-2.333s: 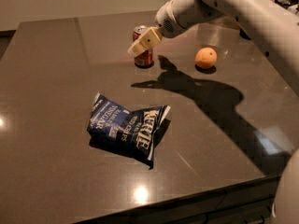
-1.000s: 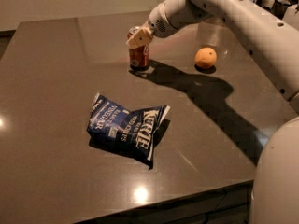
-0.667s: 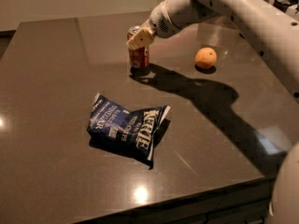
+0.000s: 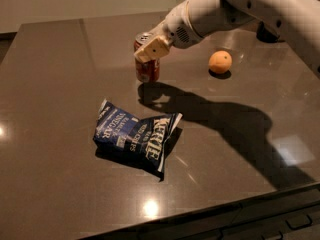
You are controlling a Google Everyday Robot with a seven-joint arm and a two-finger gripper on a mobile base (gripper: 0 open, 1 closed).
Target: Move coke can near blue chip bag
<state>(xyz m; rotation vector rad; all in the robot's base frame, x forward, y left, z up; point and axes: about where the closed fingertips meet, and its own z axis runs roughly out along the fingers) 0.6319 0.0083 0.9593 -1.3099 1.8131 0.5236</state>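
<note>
The coke can (image 4: 148, 70) is held upright over the dark table (image 4: 60, 74), and its red lower half is left uncovered. Its upper part is clasped by the gripper (image 4: 147, 47), whose fingers are closed on it. One beige finger (image 4: 152, 49) is laid across the can's front, just below the silver top. Whether the can's base is touching the table cannot be told. The white arm (image 4: 225, 9) is seen stretching away from the can toward the upper right. The blue chip bag (image 4: 134, 136) is found nearer the camera than the can and slightly to its left, well apart from it, lying flat and crumpled. An orange (image 4: 220, 62) is set to the right of the can, apart from it. The arm's shadow (image 4: 210, 119) is cast from just below the can toward the lower right.
</note>
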